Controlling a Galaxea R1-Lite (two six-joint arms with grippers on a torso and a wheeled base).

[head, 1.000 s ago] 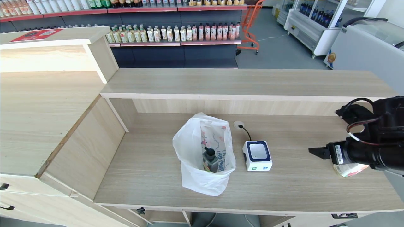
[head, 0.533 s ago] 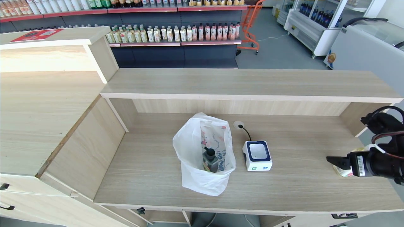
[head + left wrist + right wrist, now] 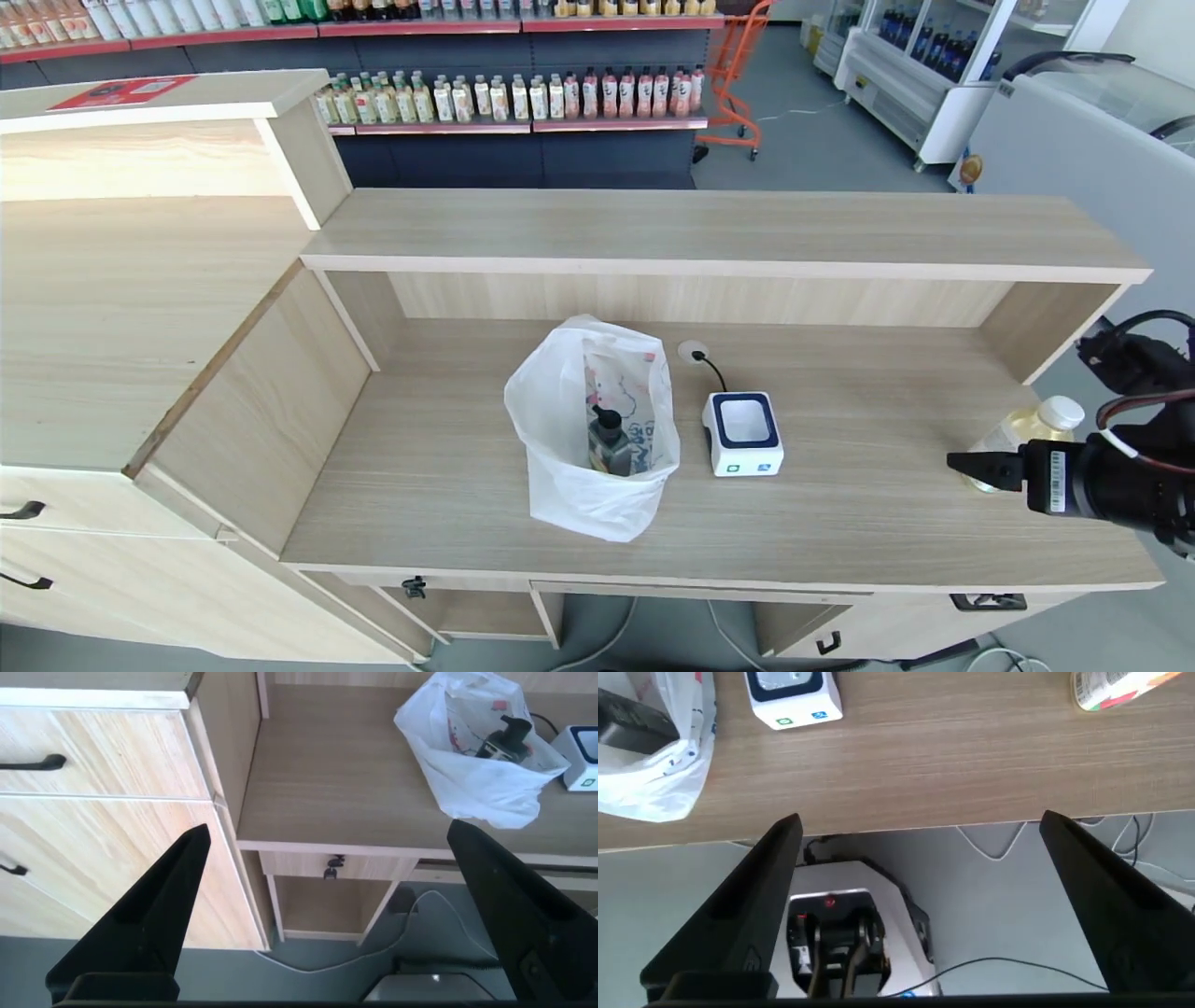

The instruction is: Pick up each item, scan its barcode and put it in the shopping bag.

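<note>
Two spread, empty: left tool, right tool | counter: shopping bag, scanner, bottle | shelves behind

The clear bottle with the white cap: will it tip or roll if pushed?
Probably. The clear plastic bottle looks round and slim, so a sideways push could tip it, then it may roll on the smooth wooden counter. It seems nearly full of yellowish liquid, so likely heavy for its size.

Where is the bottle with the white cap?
In the head view, the bottle is at the counter's right end, right of the scanner, beside the right gripper.
</note>
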